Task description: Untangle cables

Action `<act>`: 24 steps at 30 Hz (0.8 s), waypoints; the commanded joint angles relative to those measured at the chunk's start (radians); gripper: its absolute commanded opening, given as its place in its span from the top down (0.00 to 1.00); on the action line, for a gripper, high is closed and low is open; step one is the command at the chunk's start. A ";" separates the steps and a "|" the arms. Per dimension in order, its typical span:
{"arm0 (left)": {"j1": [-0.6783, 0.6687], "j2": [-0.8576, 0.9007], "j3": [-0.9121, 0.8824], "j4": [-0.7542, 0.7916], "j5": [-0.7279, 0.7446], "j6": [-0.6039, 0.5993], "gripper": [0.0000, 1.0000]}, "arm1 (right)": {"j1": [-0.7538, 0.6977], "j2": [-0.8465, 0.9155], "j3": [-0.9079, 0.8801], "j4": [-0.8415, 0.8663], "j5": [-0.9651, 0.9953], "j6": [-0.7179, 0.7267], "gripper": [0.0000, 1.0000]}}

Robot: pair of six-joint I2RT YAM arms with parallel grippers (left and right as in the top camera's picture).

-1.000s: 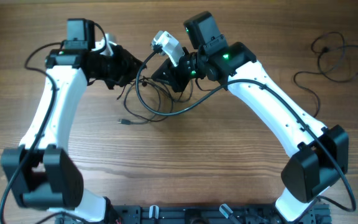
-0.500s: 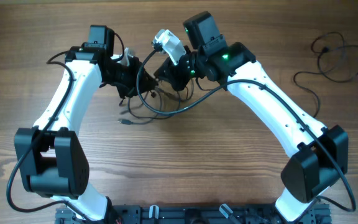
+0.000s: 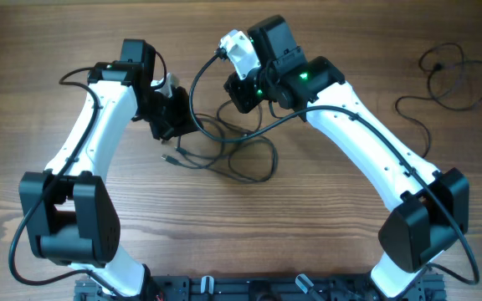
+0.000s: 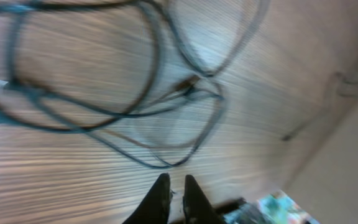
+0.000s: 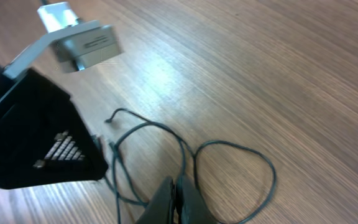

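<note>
The cables [image 3: 233, 150] are thin black cords in loose loops on the wooden table between my two arms. A small plug [image 3: 167, 157] lies at their left end. My left gripper [image 3: 178, 125] hangs over the left edge of the tangle. In the left wrist view its jaws [image 4: 174, 180] stand almost together with nothing visible between them, and the blurred cords [image 4: 154, 93] lie beyond the tips. My right gripper [image 3: 239, 94] is at the tangle's upper side. In the right wrist view it [image 5: 178, 182] is shut, with the cable strands passing beyond its tips.
Another thin black cable [image 3: 446, 79] lies in loops at the far right of the table. The left arm's black housing [image 5: 36, 143] stands close to the right gripper. Thicker arm cables [image 3: 195, 84] arc between the two wrists.
My left gripper moved right and down to the tangle's left edge. My right gripper moved right and slightly toward the top of the overhead view. The cable loops spread out lower and further right on the table.
</note>
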 commanded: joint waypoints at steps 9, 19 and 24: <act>-0.008 0.009 -0.001 0.029 -0.257 0.016 0.62 | -0.003 -0.005 0.008 -0.060 0.046 0.049 0.71; -0.007 0.009 -0.001 0.190 -0.258 0.016 0.00 | -0.003 0.092 -0.064 -0.275 0.045 0.122 0.49; -0.007 0.010 -0.001 0.225 -0.290 0.016 0.00 | -0.003 0.138 -0.121 -0.288 0.043 0.081 0.47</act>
